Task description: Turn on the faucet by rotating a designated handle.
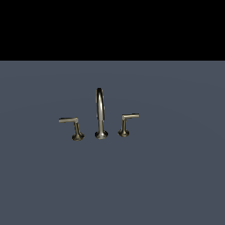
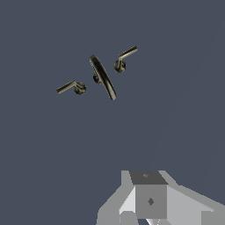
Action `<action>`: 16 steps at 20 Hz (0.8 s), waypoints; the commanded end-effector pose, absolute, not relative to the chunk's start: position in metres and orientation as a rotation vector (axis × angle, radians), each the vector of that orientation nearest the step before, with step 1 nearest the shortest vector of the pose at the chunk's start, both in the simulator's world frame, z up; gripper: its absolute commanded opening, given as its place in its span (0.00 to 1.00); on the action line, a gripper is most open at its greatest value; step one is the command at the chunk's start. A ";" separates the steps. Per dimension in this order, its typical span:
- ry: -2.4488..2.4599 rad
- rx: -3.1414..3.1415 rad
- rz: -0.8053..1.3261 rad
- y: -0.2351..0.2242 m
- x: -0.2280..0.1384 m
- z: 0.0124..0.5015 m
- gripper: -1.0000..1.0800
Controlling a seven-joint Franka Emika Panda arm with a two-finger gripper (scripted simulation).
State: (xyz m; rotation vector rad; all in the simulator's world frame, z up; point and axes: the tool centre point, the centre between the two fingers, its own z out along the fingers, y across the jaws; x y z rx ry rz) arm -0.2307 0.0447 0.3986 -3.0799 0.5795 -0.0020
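The brass-grey faucet stands on the grey floor, with a tall arched spout (image 1: pixel 100 114) in the middle. The handle (image 1: pixel 71 125), a long bar on a slanted stem, stands at the exterior view's left of the spout. A smaller handle (image 1: pixel 126 124) with an upright stem stands at the spout's right. The wrist view shows the spout (image 2: pixel 103 77) from above, what looks like the handle (image 2: pixel 70 87), and the smaller one (image 2: pixel 125 57). My gripper (image 2: pixel 147 204) shows only as grey blocks at the picture's edge, far from the faucet and touching nothing. Its jaws' state is unclear.
Flat grey floor (image 1: pixel 176 176) surrounds the faucet on all sides. A black band fills the top of the exterior view. The arm does not show in the exterior view.
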 end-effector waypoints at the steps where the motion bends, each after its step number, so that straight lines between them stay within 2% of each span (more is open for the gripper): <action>1: 0.658 -3.064 -0.002 0.056 -0.225 0.384 0.00; 16: 1.099 -2.932 0.002 0.116 -0.178 0.298 0.00</action>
